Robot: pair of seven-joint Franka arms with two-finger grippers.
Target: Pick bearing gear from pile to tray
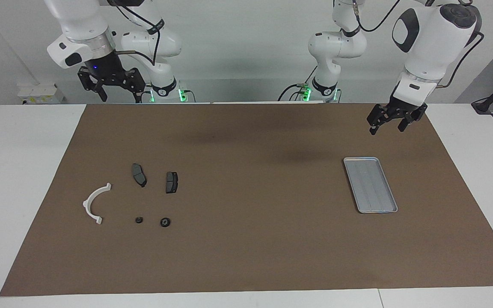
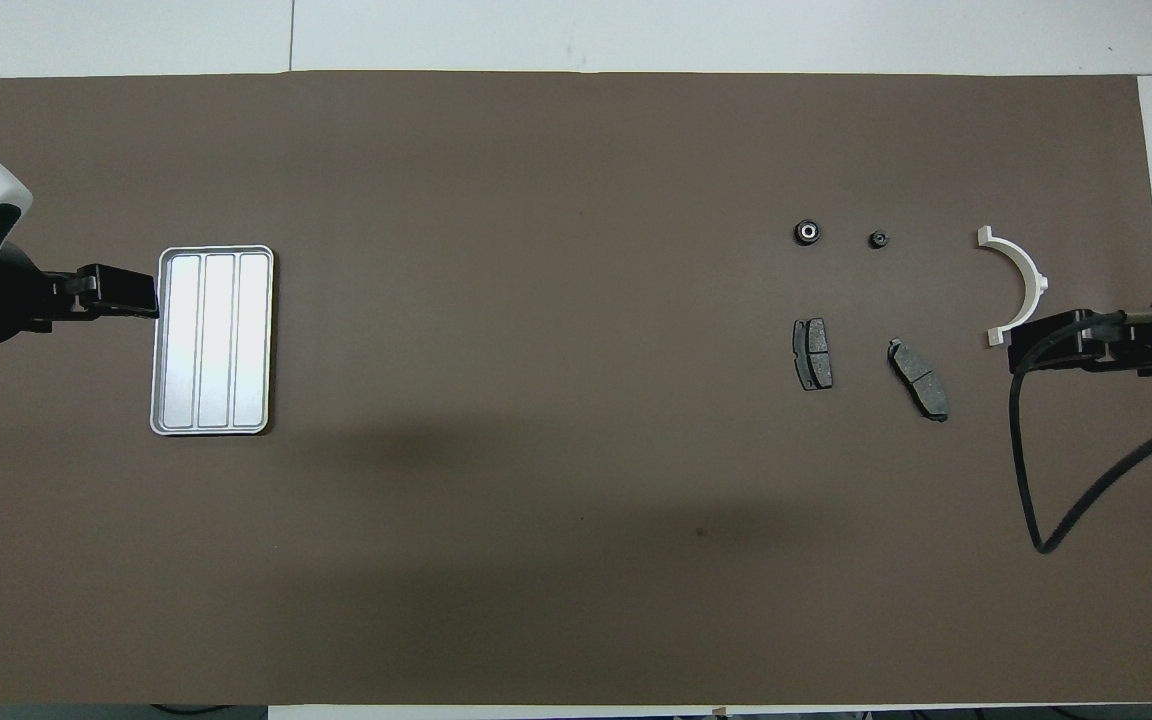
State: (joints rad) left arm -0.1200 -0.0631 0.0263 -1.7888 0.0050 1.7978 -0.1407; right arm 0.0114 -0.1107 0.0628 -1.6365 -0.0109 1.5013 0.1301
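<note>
- Left gripper [image 1: 394,124] in the facing view: up in the air over the brown mat [image 1: 246,256] at the left arm's end, fingers spread apart, nothing between them, nothing touched.
- Right gripper [image 1: 111,92], same view: raised high over the mat toward the right arm's end, fingers apart, holding nothing.
- Tray [image 1: 370,185]: silver-grey, flat on the mat toward the left arm's end, no parts in it, lying about as far from the robots as the spot under the left gripper.
- Pile toward the right arm's end, parts loose and not touching: white arc [image 1: 95,203], two dark plates [image 1: 138,174] and [image 1: 171,182] side by side, and, farther from the robots than the plates, a small black ring [image 1: 139,220] and a slightly larger ring [image 1: 165,222].
- Overhead view: left gripper [image 2: 121,292] comes in at the mat [image 2: 576,560] edge, tips overlapping the tray [image 2: 164,425] rim in this view; contact can't be read from here.
- Right gripper [image 2: 1051,345] overlaps the nearer end of the white arc [image 2: 1026,280]; raised, per the facing view.
- Plates [image 2: 813,354] and [image 2: 918,378] lie nearer the robots than the rings; larger ring [image 2: 808,232] shows a pale centre, smaller ring [image 2: 877,239] just beside it toward the arc.
- Tray shows three lengthwise panels, bare.
</note>
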